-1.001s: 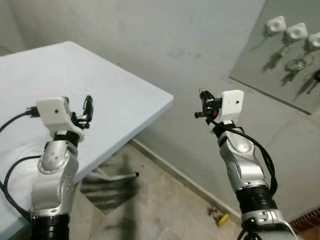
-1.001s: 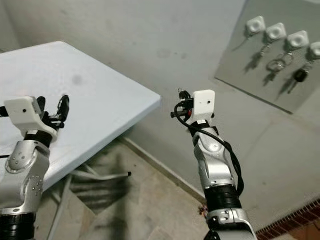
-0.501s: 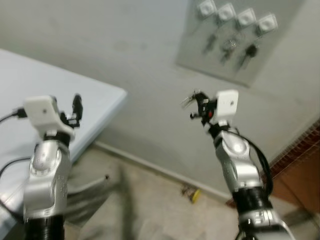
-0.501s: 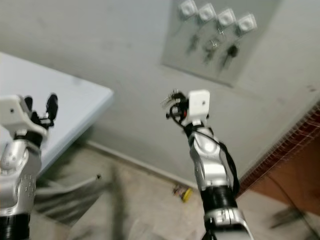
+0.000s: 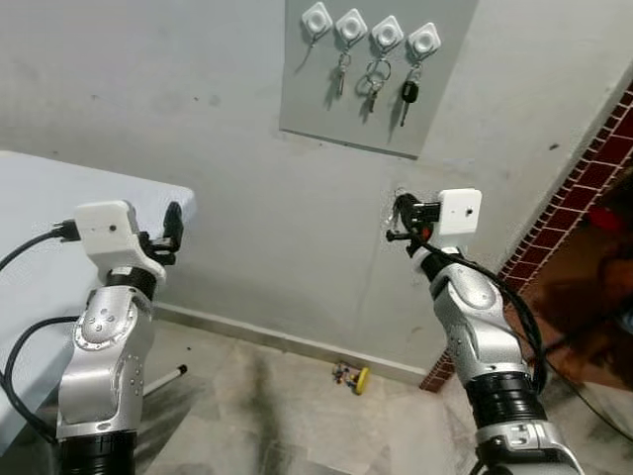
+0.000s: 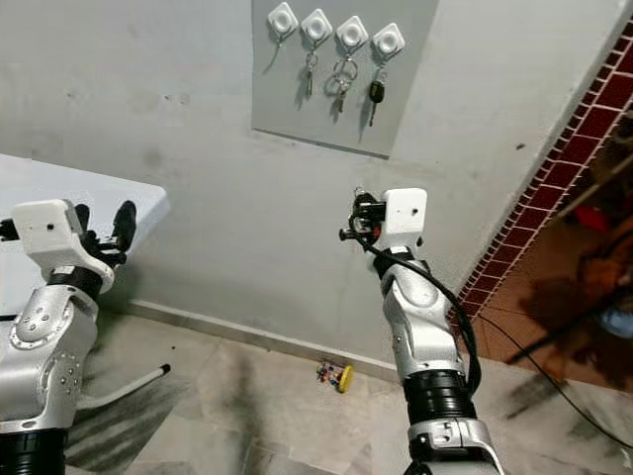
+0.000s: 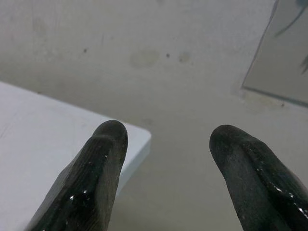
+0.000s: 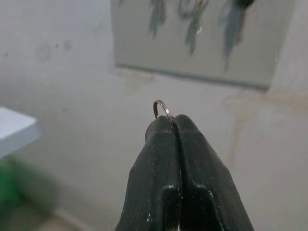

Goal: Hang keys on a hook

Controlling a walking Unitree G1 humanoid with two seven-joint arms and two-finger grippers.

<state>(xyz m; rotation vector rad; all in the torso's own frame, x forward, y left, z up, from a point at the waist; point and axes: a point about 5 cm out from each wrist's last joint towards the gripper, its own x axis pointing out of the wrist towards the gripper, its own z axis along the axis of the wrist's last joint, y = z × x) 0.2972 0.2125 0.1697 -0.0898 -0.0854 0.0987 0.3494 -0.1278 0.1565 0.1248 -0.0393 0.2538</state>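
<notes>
Right pincer [image 8: 174,120] pinching key ring [image 8: 161,107], below hooks [image 5: 369,31].

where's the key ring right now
The key ring is pinched in the right gripper, raised before the wall below the hook board.

Wall board [image 5: 376,109] (grey): four hooks [image 5: 370,30], keys [image 5: 374,84] hanging.

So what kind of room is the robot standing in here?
Probably an entryway or utility corner of a home: a grey board with four white hooks, three carrying keys, hangs on a plain plastered wall, with a stone-tiled floor and a brick edge beside it.
</notes>
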